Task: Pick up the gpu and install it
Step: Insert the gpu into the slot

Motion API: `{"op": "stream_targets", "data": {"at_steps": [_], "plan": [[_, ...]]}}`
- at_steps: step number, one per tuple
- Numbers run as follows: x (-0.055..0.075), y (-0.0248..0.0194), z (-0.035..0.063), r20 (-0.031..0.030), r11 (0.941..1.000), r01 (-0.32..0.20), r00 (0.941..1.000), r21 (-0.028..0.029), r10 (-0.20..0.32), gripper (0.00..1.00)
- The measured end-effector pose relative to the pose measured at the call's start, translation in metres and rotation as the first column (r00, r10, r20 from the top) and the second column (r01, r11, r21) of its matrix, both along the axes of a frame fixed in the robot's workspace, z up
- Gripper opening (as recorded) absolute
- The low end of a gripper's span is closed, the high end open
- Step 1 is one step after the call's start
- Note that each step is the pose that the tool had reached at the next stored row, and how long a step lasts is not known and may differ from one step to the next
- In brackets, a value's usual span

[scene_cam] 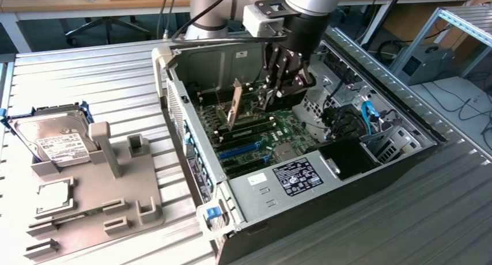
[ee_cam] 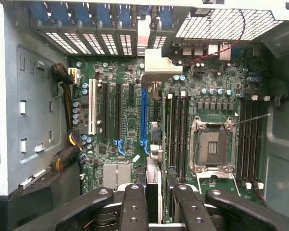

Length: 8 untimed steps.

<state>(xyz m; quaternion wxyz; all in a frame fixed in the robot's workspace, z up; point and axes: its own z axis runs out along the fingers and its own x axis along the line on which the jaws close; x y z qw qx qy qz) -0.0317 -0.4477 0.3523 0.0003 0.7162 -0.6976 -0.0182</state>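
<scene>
A ribbed grey metal surface (scene_cam: 100, 75) carries the work, and behind it the room holds a wooden desk (scene_cam: 92, 0) and trailing cables. Well off from the pincer, toward the exterior view's left, a moulded grey plastic holder tray (scene_cam: 100, 190) keeps a silver hard drive with a white label (scene_cam: 48, 135) standing in one pocket and a small square silver processor chip (scene_cam: 52, 197) lying in another. An open black-and-grey computer case (scene_cam: 207, 63) lies on its side, directly under the pincer. Inside it are a green motherboard (ee_cam: 130, 125), a long blue expansion slot (ee_cam: 144, 120), a square silver-framed processor socket (ee_cam: 212, 144) and, nearer the case's rear end, a grey power supply box with a black label (scene_cam: 296, 175). The black-fingered pincer (ee_cam: 156, 192) reaches down into the case, partly closed and clamped on the gpu (ee_cam: 154, 159), a slim flat black card seen edge-on in the wrist view, with its silver bracket pointing at the slotted rear wall. The card runs just beside the blue slot; whether it touches the slot cannot be told.
</scene>
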Motion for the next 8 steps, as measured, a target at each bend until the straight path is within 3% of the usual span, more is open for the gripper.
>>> {"op": "stream_targets", "data": {"at_steps": [8], "plan": [[-0.0013,-0.0017,-0.0021,0.0,1.0,0.0,1.0,-0.0001,0.0,0.27]]}}
